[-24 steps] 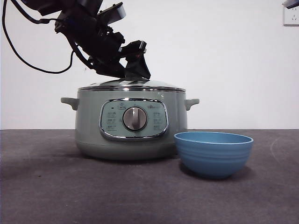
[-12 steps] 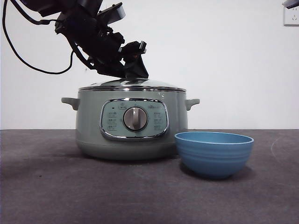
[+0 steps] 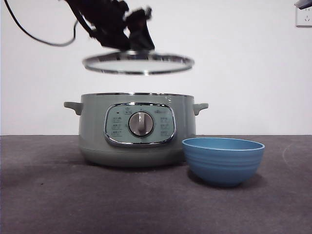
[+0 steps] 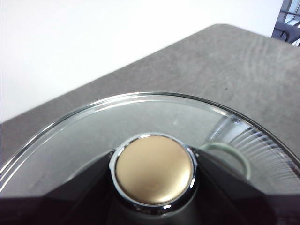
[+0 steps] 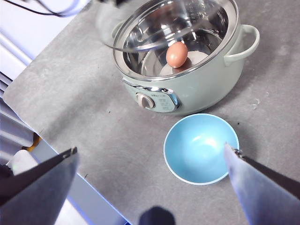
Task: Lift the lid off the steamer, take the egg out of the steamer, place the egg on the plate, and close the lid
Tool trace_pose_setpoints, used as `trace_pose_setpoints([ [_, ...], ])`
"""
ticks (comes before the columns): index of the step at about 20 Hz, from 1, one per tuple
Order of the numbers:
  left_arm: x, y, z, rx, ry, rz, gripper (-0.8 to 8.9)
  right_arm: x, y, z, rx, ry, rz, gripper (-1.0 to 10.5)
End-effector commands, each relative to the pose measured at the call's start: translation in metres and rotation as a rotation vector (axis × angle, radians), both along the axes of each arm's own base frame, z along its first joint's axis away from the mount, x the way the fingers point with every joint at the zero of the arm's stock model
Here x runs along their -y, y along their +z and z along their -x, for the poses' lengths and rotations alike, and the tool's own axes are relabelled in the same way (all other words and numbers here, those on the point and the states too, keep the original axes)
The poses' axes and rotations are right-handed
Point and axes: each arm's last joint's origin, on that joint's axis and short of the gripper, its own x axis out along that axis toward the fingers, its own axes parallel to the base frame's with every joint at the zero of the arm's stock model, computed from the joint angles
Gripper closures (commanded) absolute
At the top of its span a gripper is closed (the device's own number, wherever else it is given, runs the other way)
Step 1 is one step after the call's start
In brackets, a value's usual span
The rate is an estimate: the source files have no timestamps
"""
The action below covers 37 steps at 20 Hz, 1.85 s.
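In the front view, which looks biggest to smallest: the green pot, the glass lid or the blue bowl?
1. Pot, largest.
2. Lid, as wide as the pot but thin.
3. Bowl, smallest, though it may stand nearer the camera.

The left gripper's (image 4: pixel 154 206) black jaws clamp the round, tan-looking, chrome-ringed knob (image 4: pixel 153 169) of the clear domed glass lid (image 4: pixel 93 136), above the grey tabletop (image 4: pixel 225 65).

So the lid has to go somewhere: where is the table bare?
Bare table lies beside the steamer, on the side away from the plate, and in front of both. It is tight where plate meets steamer. The left gripper holds the lid.
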Motion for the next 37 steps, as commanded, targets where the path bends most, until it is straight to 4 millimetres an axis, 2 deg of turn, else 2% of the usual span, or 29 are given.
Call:
trace_pose_setpoints([
  [1,-0.022,0.049,0.020,0.119,0.028,0.074,8.22,-0.001,0.001,-0.006,0.024,-0.002,-0.003,3.5],
  [3,-0.040,0.071,0.040,0.140,0.054,0.081,8.22,-0.002,0.002,-0.014,0.041,-0.012,-0.020,3.5],
  [7,-0.076,0.109,0.092,0.154,0.089,0.085,8.22,-0.016,-0.004,-0.043,0.035,0.000,-0.065,3.5],
  [11,-0.102,0.134,0.148,0.187,0.120,0.095,8.22,-0.049,-0.021,-0.081,0.004,0.026,-0.039,3.5],
  [14,-0.117,0.144,0.187,0.198,0.133,0.097,8.21,-0.081,-0.025,-0.109,-0.003,0.043,0.011,3.5],
  [20,-0.130,0.145,0.223,0.180,0.162,0.082,8.21,-0.122,-0.015,-0.146,0.015,0.053,0.059,3.5],
  [24,-0.141,0.145,0.255,0.170,0.164,0.088,8.21,-0.162,-0.016,-0.181,0.009,0.067,0.128,3.5],
  [26,-0.145,0.145,0.268,0.171,0.166,0.100,8.21,-0.180,-0.027,-0.197,0.008,0.066,0.169,3.5],
  [29,-0.149,0.143,0.281,0.166,0.166,0.098,8.22,-0.197,-0.053,-0.216,-0.011,0.046,0.237,3.5],
  [33,-0.150,0.140,0.284,0.137,0.162,0.086,8.22,-0.207,-0.087,-0.229,-0.044,0.033,0.300,3.5],
  [37,-0.150,0.137,0.285,0.109,0.160,0.075,8.22,-0.215,-0.105,-0.235,-0.050,0.034,0.319,3.6],
])
